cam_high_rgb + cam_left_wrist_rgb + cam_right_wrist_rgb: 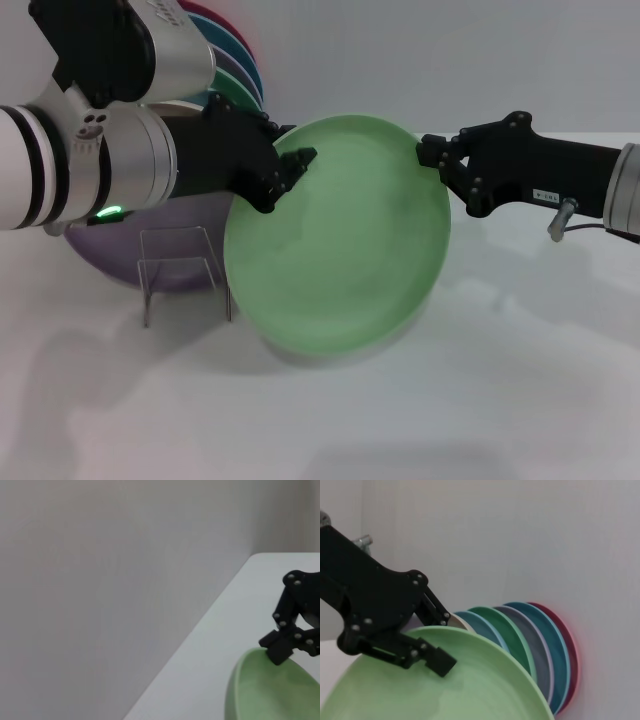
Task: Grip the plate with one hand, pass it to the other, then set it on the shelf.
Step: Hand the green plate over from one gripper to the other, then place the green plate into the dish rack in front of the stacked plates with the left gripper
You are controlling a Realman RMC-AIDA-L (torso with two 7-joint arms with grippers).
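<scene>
Mid-handover above the counter (420, 420): left end effector (296, 163) closing on and right end effector (432, 155) pinching opposite rims of the pale mint-green plate (340, 240), the metal wire stand (185, 262) beside it awaiting placement.

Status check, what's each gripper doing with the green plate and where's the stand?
Left gripper is closing on the plate's rim and right gripper pinches it, opposite sides, mid-handover. Plate tilted, airborne. Stand holding a row of plates, lower left, purple plate among them.
</scene>
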